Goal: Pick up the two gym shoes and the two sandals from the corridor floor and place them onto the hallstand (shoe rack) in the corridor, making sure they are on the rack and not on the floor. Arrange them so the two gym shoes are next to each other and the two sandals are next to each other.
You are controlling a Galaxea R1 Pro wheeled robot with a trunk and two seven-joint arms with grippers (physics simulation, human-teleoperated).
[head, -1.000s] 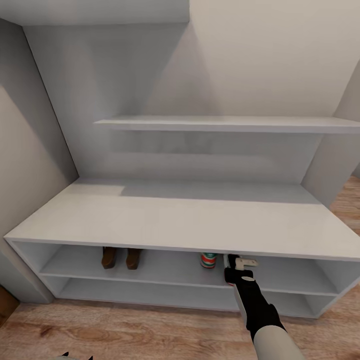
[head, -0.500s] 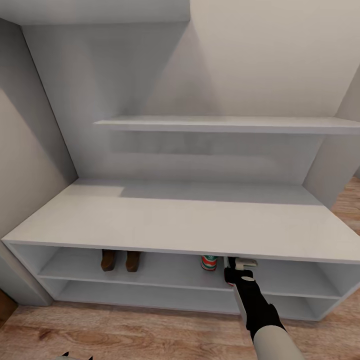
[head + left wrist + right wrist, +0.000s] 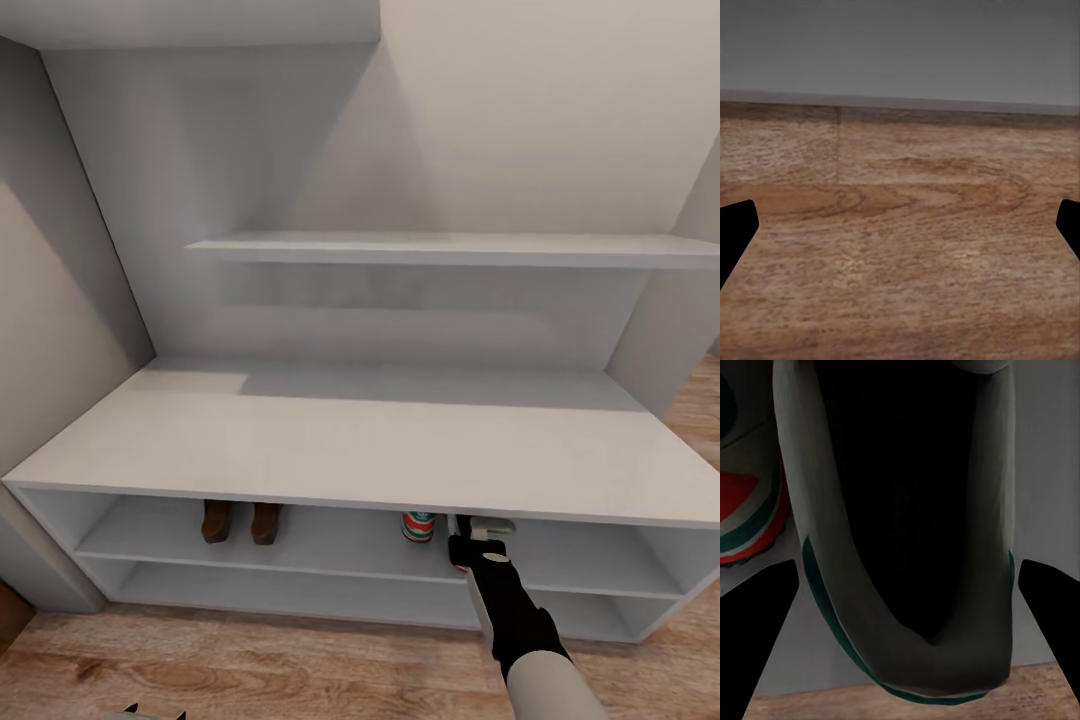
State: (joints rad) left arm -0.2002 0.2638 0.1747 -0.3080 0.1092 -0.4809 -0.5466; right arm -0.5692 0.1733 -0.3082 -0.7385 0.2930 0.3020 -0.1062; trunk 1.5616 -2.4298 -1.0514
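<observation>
Two shelf levels on the shoe rack point(image 3: 380, 455), and the upper one is where the right gripper point(image 3: 478, 527) reaches in, just under the top board. Both sandals point(image 3: 240, 520) stand side by side on that level, well off toward the left-arm side of the jaws. One gym shoe point(image 3: 417, 524) sits heel-out just beside the jaws on that same side. The second gym shoe point(image 3: 907, 547) lies dead ahead between the right fingers, heel nearest, long axis running straight away from the jaws into the shelf. Right fingers sit spread at either edge of the wrist view, beside the shoe but not visibly pinching it, so released or grasping: cannot tell. Judgement: the shoe looks parked next to its mate, so pulling straight back along that axis clears it; the right arm is the only one near. Left gripper point(image 3: 900, 232) hangs spread and holding nothing over the floor point(image 3: 900, 247). Toe of the second shoe is hidden under the top board, and its contact with the shelf is unclear.
</observation>
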